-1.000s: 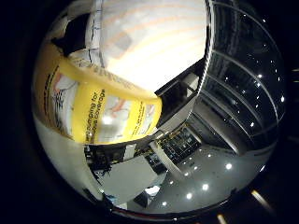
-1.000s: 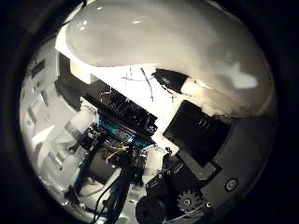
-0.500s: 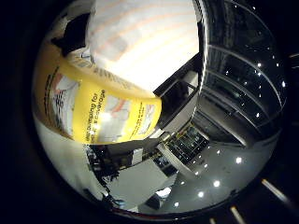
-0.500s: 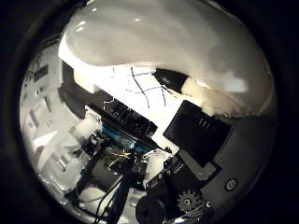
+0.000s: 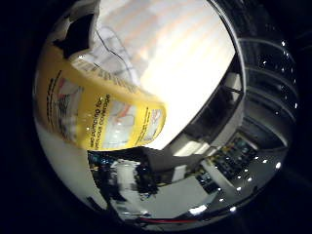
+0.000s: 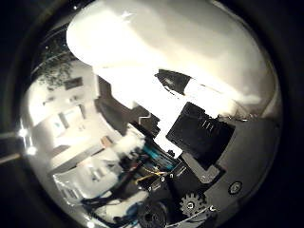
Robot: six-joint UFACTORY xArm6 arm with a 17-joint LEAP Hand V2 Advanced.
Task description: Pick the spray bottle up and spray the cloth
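The spray bottle fills much of the little finger side palm view, with its yellow printed label wrapped round a pale body. Its white body also spreads across the thumb side palm view, close against the palm. My right hand shows there as black and white parts with a small gear, and a black finger segment is pressed onto the bottle's side. The bottle is held up in the air, away from any surface. Part of the cloth shows in the little finger side palm view.
Behind the bottle lies a dim room with rows of ceiling lights and dark shelving or desks. Pale walls and furniture show beside the hand.
Both pictures have swung, so the hand has turned with the bottle in it. The bottle stays against the palm while the room behind slides past.
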